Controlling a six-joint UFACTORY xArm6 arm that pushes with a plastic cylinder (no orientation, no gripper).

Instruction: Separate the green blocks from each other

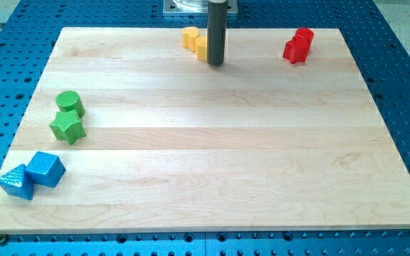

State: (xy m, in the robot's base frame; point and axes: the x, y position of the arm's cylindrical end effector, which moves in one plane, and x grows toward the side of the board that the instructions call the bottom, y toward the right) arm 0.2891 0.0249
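We are working without any gripper, so there is nothing to open or close: the arm is ending in a plain dark rod, and our tip is resting at 12 o'clock on the table, just beside the yellow blocks. From this angle the rod is hiding part of that yellow pair, so we cannot say for sure whether the tip is touching them.

The task's things are sitting far away, toward 9 o'clock: the green cylinder and, directly below it, the green star-shaped block. They are lying pressed together or nearly so, which tells us the separation is not yet begun. Everything is left to do: we are needing to travel across the table and wedge between the two.

The red blocks are waiting at 1 o'clock, and the blue cube and blue wedge at 8 o'clock.
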